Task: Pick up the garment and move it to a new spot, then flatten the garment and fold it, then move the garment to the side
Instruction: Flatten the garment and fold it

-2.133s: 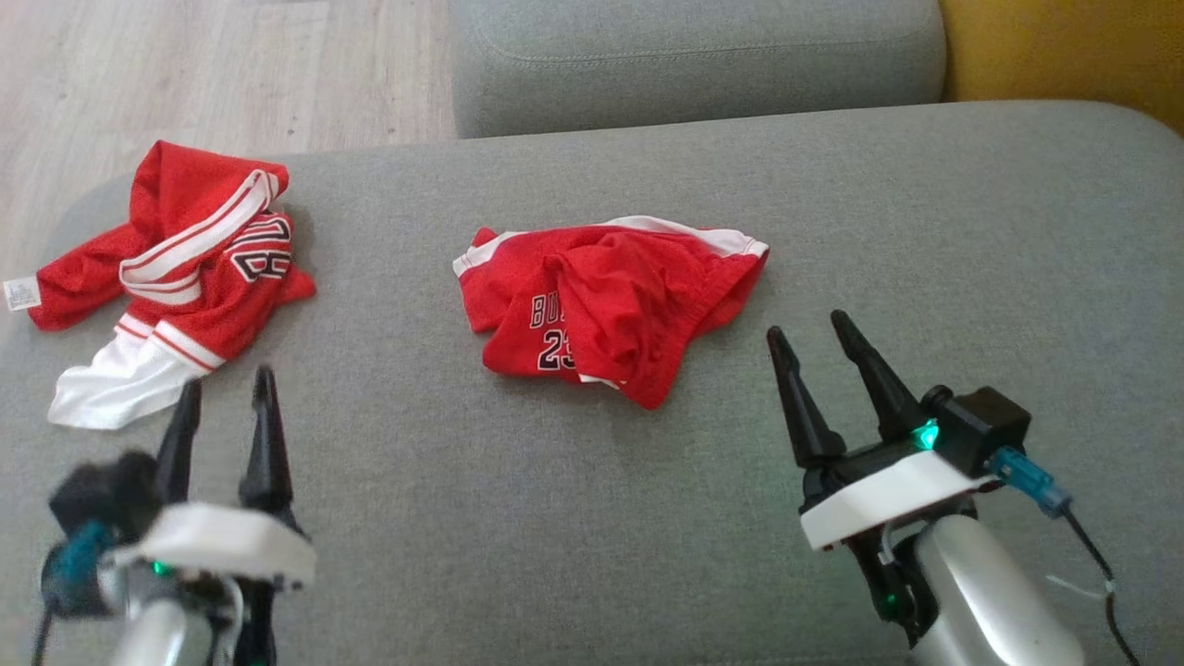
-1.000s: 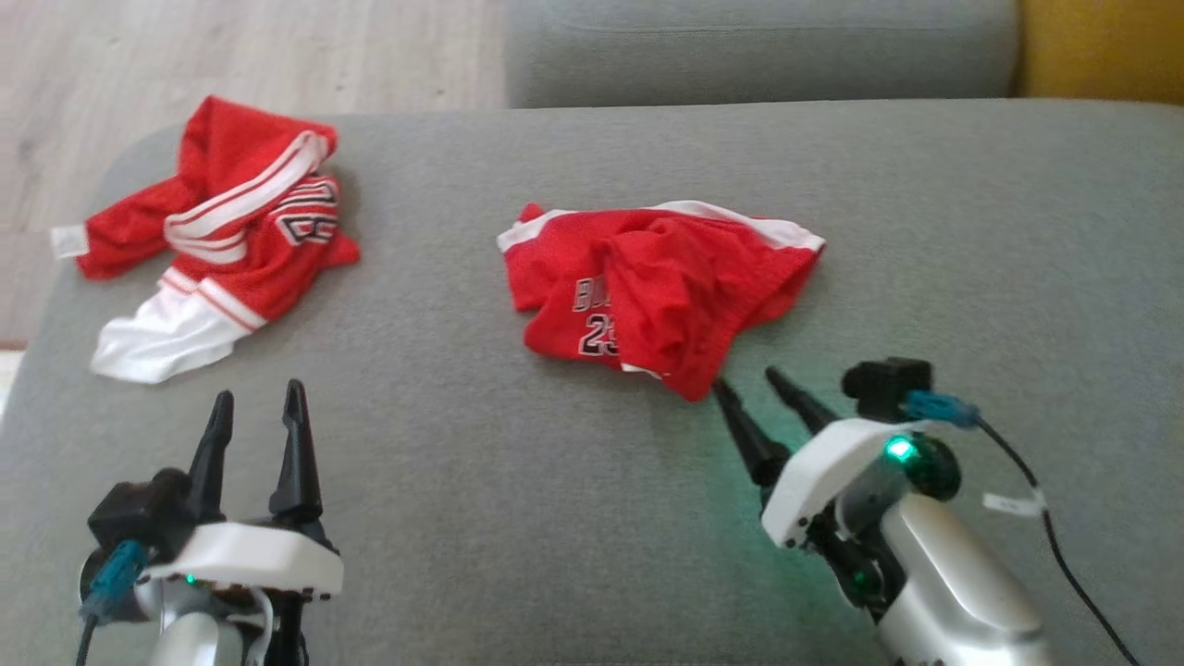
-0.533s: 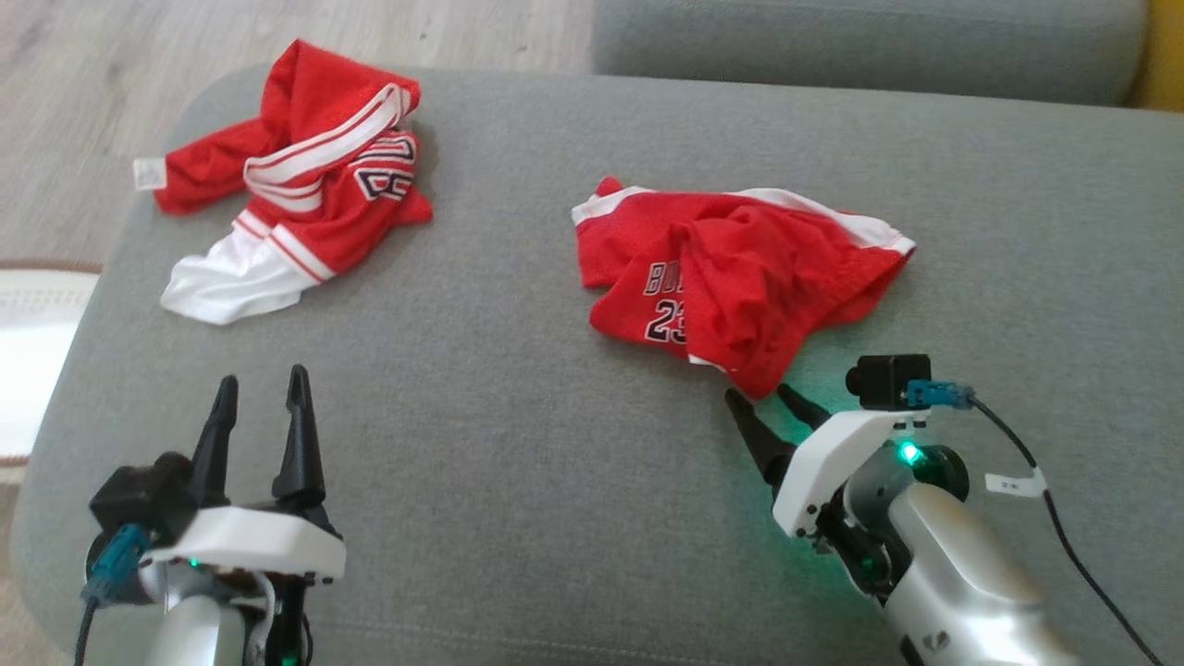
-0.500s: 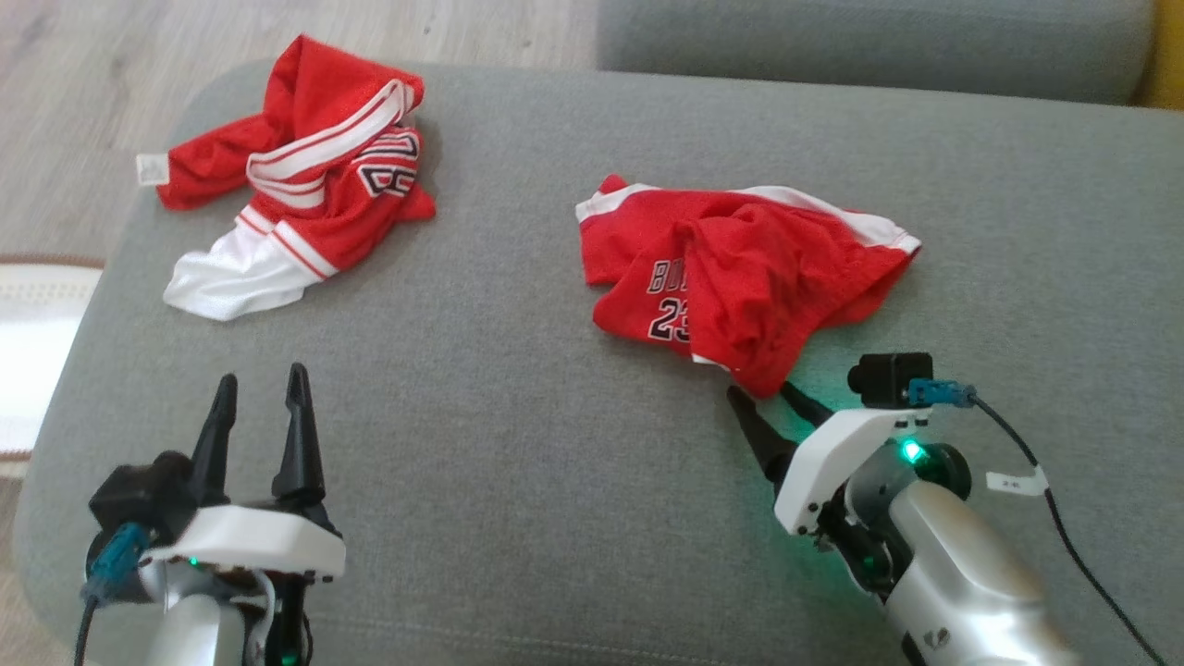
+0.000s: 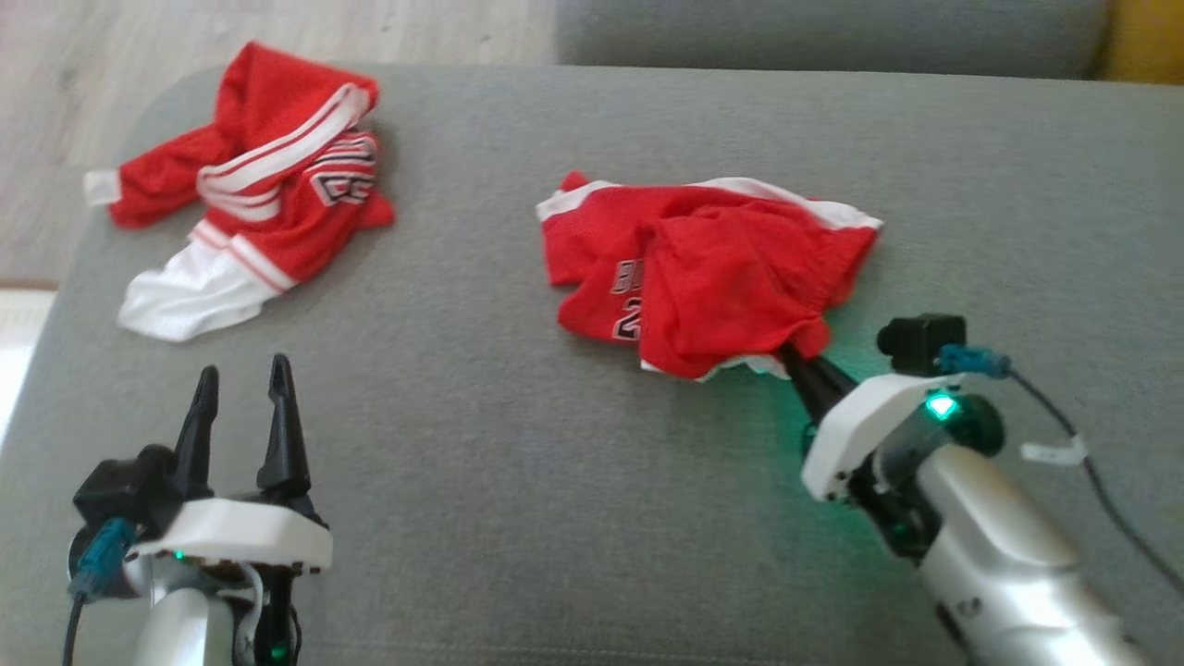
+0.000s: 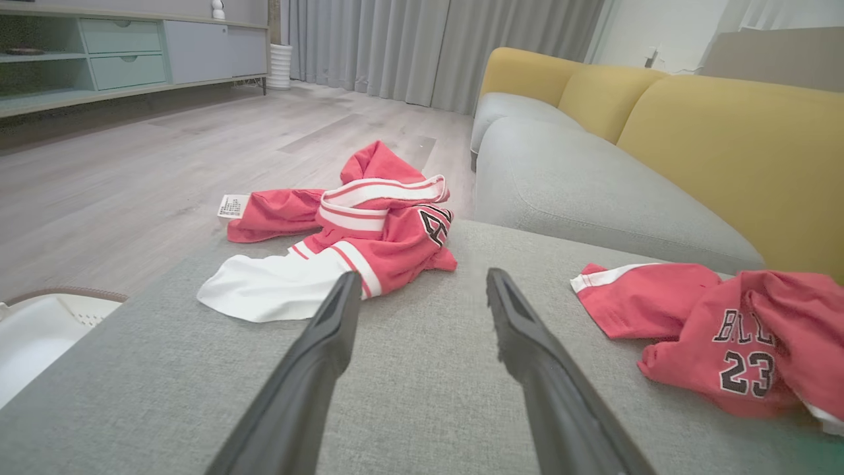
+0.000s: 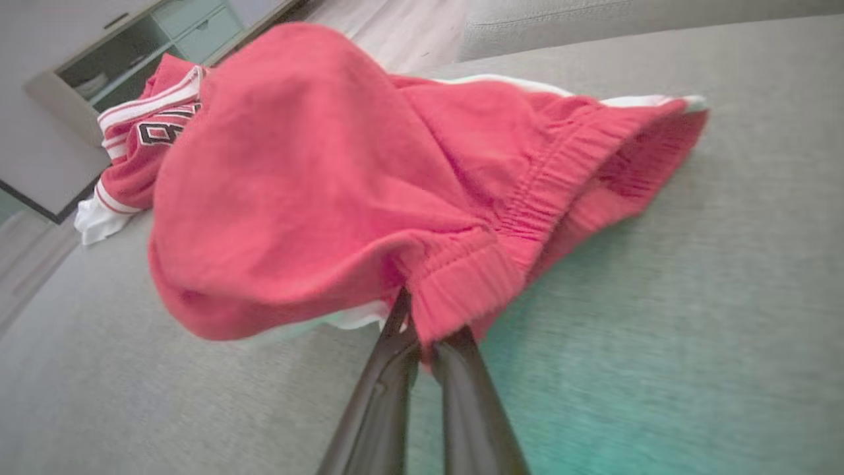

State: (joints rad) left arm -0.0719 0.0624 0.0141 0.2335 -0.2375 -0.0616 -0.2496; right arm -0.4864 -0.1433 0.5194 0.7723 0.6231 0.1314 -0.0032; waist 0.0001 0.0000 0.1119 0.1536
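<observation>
The red shorts (image 6: pixel 725 330), to the right of the left pincer (image 6: pixel 422 280), carry black, white-edged print: the number "23" under letters that begin with "B" and run into a fold. Straight ahead of that pincer, the red and white jersey (image 6: pixel 382 231) shows parts of several large black letters, too folded to read. The white tag (image 6: pixel 232 206) at its left end bears print too small to read.

I see a grey sofa (image 5: pixel 518 481), yellow backrests (image 6: pixel 725 152), pale wood floor (image 6: pixel 132 178), grey curtains (image 6: pixel 428 46) and a 2-drawer cabinet (image 6: pixel 132 49).
</observation>
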